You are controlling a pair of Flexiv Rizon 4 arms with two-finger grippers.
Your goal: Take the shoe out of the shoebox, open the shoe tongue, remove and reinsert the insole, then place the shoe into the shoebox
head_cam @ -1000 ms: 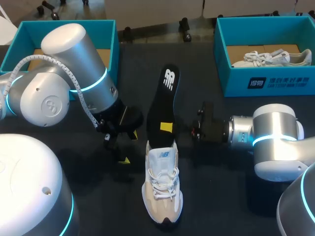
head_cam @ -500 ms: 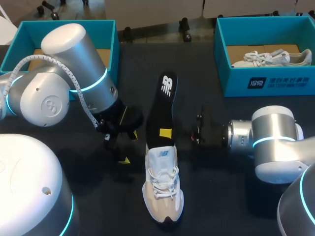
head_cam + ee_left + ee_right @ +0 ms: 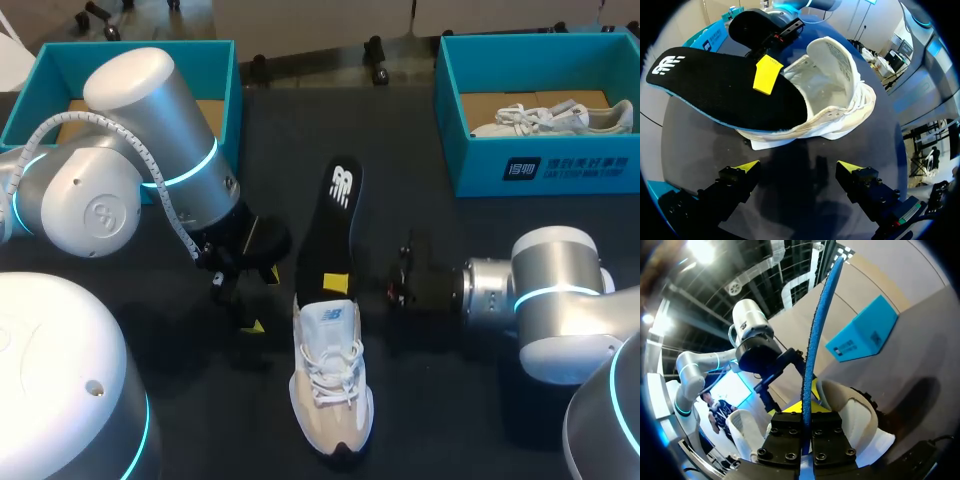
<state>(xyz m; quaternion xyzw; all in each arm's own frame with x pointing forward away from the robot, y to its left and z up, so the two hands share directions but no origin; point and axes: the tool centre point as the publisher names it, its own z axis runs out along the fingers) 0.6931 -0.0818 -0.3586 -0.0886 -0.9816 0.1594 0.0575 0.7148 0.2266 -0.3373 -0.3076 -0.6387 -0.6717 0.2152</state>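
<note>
Head view: a white and beige lace-up sneaker (image 3: 330,385) is lying upright on the dark table (image 3: 450,410), well apart from the two teal cardboard shoeboxes, one at the far left (image 3: 228,75) and one at the far right (image 3: 545,165), the latter holding a second white sneaker (image 3: 550,118). A black foam insole with a blue underside (image 3: 331,225) is sticking out of the shoe's opening, one end inside it, the end with the white mark pointing away toward the far edge. The right gripper (image 3: 338,283) is coming in from the right and pinching the insole near the shoe's collar; in the right wrist view its fingers (image 3: 807,426) are pressing together on the insole's thin edge (image 3: 817,330). The left gripper (image 3: 258,300) is hovering just beside the shoe, touching nothing; in the left wrist view its fingers (image 3: 797,170) are standing spread, with the shoe (image 3: 840,95) and insole (image 3: 725,95) ahead of them and the tongue standing raised.
</note>
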